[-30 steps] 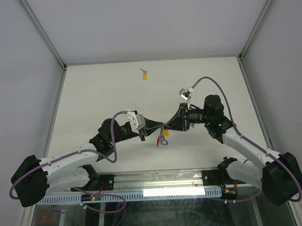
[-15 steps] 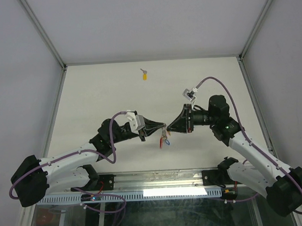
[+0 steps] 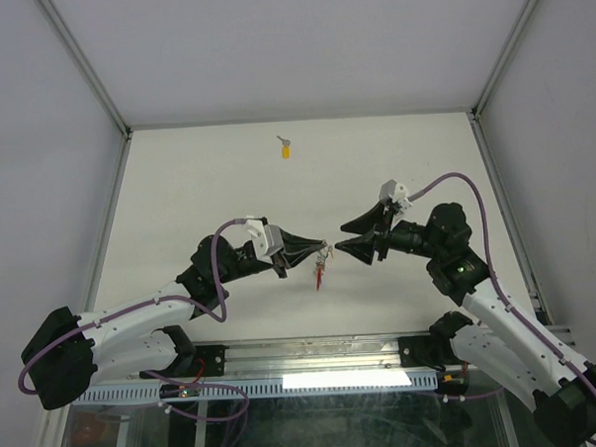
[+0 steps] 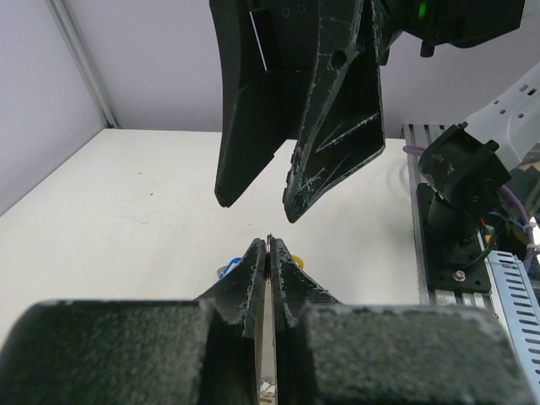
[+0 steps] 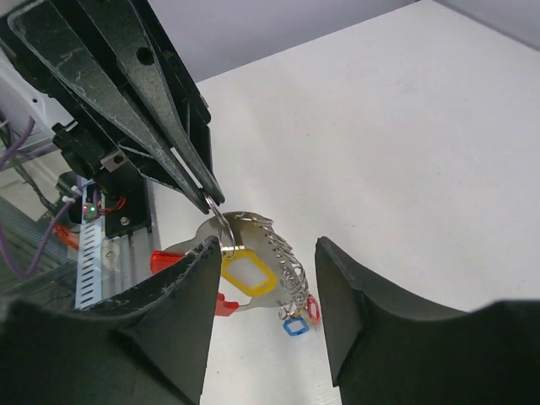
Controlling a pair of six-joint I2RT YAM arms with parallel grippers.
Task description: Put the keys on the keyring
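Observation:
My left gripper is shut on a thin silver ring of the keyring, which hangs from its tips well above the table. In the right wrist view the keyring is a chain of wire rings with a yellow tag, a small blue tag, a small red tag and a red plastic strip. My right gripper is open and empty, a short way to the right of the cluster, pointing at it. A loose key with a yellow head lies at the far side of the table.
Metal frame posts run along the left and right table edges. A rail with the arm bases runs along the near edge. The left gripper's fingers fill the upper left of the right wrist view.
My right gripper has drawn back to the right, away from the left gripper, and has opened. The keyring cluster now hangs from the left gripper alone.

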